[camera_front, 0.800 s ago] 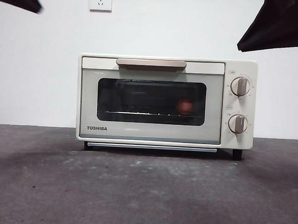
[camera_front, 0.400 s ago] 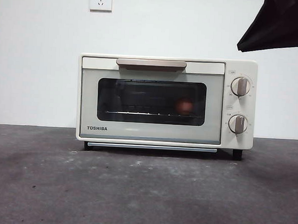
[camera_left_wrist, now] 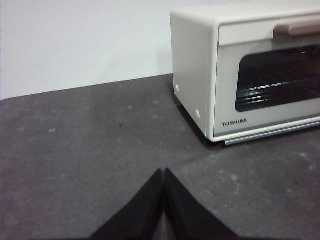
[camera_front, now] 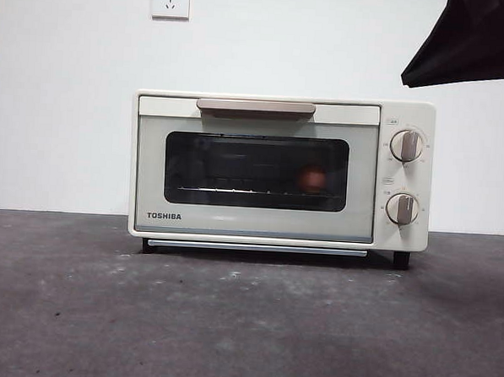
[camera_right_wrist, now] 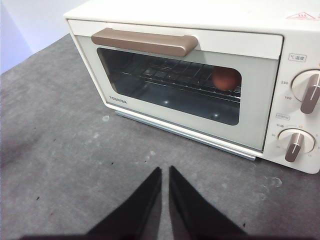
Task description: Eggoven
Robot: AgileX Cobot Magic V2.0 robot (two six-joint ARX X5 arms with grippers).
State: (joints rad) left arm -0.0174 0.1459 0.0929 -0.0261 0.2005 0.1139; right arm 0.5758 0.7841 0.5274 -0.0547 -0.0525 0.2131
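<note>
Small reddish-brown egg (camera_front: 312, 180) on the rack behind the dark glass of the shut cream boxy toaster oven (camera_front: 280, 169), centre frame. Probably fragile, slippery; best cradled lightly around its middle. Left gripper (camera_left_wrist: 163, 172) pinched together, empty; right gripper (camera_right_wrist: 165, 172) nearly closed, empty.

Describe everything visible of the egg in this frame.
The egg is small, smooth and reddish-brown, seen dimly through the dark glass of the shut door of the toaster oven. It sits on the wire rack inside, toward the end nearest the two knobs. Its outline is whole, with no crack visible. Only the rack appears to touch it; neither gripper is near it.
</note>
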